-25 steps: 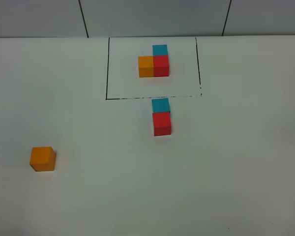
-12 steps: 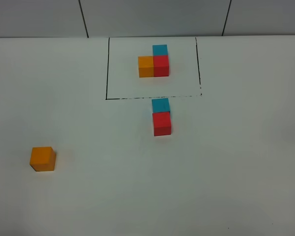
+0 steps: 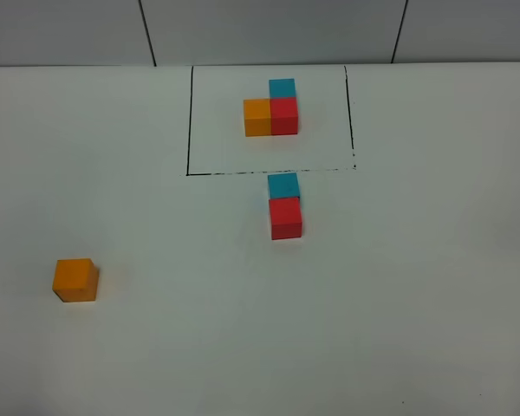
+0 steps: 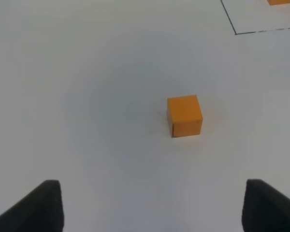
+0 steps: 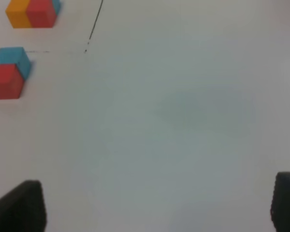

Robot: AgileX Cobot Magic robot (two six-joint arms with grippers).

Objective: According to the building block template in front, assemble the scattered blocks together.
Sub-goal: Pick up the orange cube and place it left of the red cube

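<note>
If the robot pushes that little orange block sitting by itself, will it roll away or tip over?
Probably neither. The small matte orange cube rests on a flat face on the white table, so it should slide rather than roll. It looks as wide as tall, so tipping seems unlikely. Its crisp edges suggest it is stiff.

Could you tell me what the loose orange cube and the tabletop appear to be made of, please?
The orange cube looks like painted wood or dense foam: flat matte faces, crisp edges, no glare; the look cannot settle which. The tabletop looks like smooth white laminate or painted board: even in tone, with a thin black line drawn on it.
</note>
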